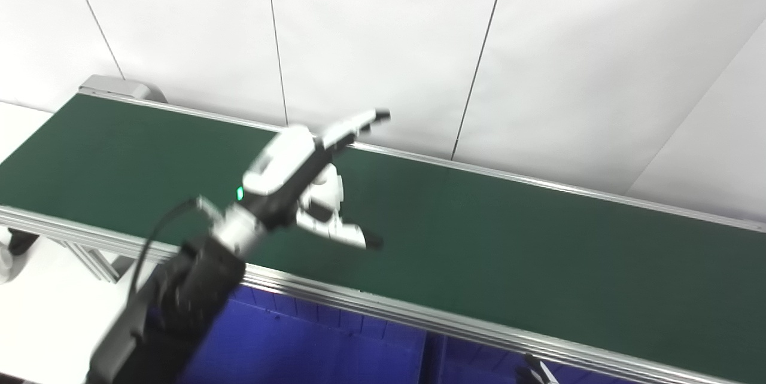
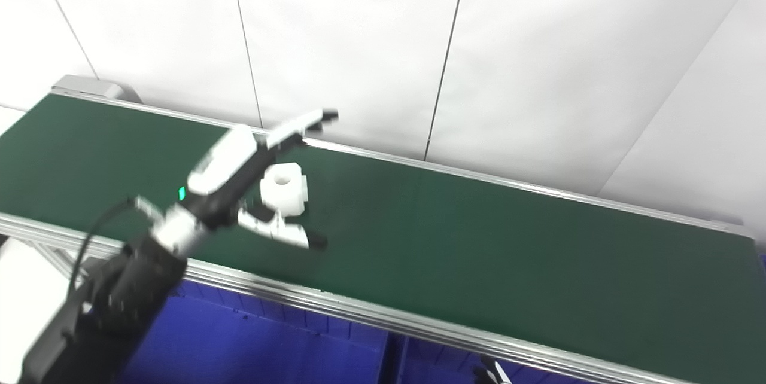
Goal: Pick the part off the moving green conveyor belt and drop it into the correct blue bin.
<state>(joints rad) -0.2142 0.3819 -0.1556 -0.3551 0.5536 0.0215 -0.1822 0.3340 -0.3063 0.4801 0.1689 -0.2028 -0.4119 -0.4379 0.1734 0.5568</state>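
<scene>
I see the left hand (image 2: 251, 183) over the belt (image 2: 479, 240), left of frame centre, fingers (image 2: 302, 122) and thumb spread apart, holding nothing. White part (image 2: 285, 188) lies on the belt in the gap between them, contact unclear. Blue bins (image 2: 269, 348) along the bottom edge. Right hand (image 2: 494, 372) barely visible at the bottom edge, can't tell its state

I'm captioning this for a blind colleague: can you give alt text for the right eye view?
The robot's open left hand reaches over a white part on a green conveyor belt, fingers spread around it. Blue bins sit below the belt's near edge.
</scene>
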